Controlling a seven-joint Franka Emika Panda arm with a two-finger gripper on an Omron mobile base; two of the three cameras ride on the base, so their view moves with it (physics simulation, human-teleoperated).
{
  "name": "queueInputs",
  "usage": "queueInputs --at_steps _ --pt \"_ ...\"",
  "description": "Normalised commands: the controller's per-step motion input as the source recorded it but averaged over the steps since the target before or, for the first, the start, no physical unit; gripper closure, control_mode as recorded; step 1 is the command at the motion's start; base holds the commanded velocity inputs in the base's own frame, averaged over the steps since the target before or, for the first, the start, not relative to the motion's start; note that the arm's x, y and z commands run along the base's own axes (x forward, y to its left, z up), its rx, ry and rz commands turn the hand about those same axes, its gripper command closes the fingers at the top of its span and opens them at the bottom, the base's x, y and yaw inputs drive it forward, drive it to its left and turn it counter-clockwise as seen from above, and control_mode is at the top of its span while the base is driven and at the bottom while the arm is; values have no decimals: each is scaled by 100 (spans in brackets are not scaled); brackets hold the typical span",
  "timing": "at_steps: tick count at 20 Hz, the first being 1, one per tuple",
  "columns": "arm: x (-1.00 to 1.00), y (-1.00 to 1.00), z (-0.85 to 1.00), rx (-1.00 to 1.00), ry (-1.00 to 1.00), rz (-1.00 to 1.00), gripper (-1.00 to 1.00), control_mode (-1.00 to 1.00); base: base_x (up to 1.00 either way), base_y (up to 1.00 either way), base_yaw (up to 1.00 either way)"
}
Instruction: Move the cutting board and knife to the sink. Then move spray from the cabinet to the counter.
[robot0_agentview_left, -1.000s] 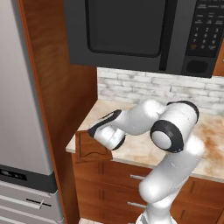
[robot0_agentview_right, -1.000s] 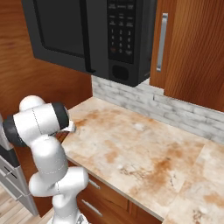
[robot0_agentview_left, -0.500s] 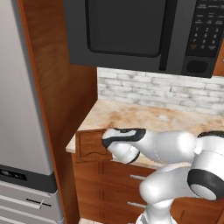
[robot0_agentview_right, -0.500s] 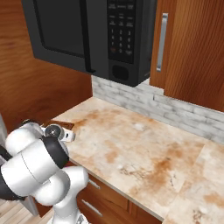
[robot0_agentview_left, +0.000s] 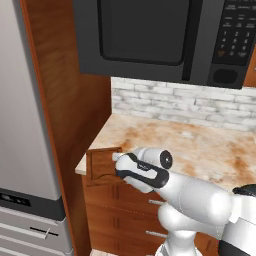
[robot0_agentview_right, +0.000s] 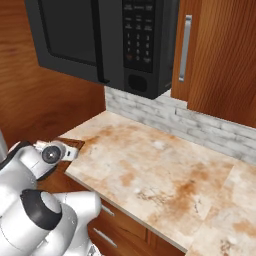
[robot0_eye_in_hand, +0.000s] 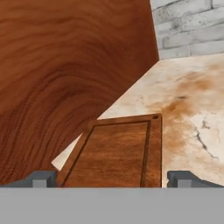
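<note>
Now: hand wide open in front of the board

Now the hand (robot0_eye_in_hand: 111, 177) stands wide open and holds nothing; in the hand view its two fingertips (robot0_eye_in_hand: 41, 178) are on both sides of the near end of the board (robot0_eye_in_hand: 118, 153), not touching it. The board lies flat at the left front corner of the counter (robot0_agentview_left: 200, 145), just beside the brown wall panel (robot0_agentview_left: 70, 100). In the left base view the arm reaches low toward this corner, and the board (robot0_agentview_left: 102, 164) is partly hidden behind it.

I cannot see a knife on the board or near it, so I cannot tell where it is.

What could go wrong, in my judgement:
- The board is thin and flat on the stone, so the fingers may slide over it and close on nothing.
- It sits close to the panel, so one finger could hit the wood before it gets beside the board.
- It is at the counter edge, so a push from the hand could tip it off to the floor.
</note>
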Motion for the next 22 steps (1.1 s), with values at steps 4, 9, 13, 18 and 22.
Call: queueInputs --at_steps 4,9,13,18,22 --pt "0 25 87 0 3 0 -100 -100 0 0 0" --pt "-1 0 63 0 12 -10 -100 -100 0 0 0" --pt "-12 10 48 2 10 -13 -100 -100 0 0 0" --pt "-37 28 31 9 2 -18 -100 -100 0 0 0" --pt "-46 17 14 9 0 -28 -100 -100 0 0 0"
